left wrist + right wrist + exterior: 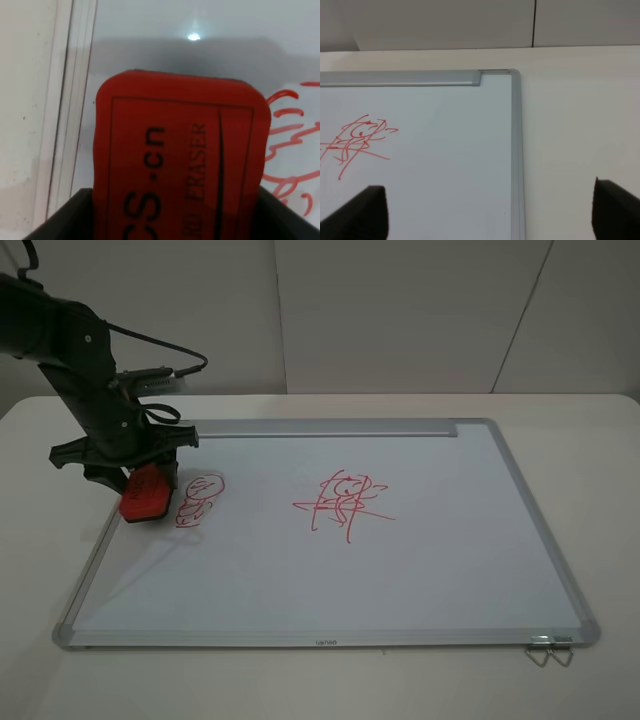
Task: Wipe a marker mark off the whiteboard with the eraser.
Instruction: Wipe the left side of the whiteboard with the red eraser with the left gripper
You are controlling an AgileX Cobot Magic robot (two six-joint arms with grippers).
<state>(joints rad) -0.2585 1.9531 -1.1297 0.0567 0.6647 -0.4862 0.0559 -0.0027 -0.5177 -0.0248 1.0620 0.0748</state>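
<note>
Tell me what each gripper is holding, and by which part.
The left gripper is shut on the eraser, clamping its red sides near one end. The right gripper is open and holds nothing.

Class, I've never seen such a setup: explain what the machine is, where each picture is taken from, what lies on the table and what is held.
It is a robot with two arms, each ending in a gripper. One picture looks down from a high camera; the other two come from cameras on the wrists. On the table lies a whiteboard with two red drawings: a small marker mark near its left edge and a larger scribble in the middle. The left gripper is shut on a red eraser, beside that mark. The right gripper is open and empty.
</note>
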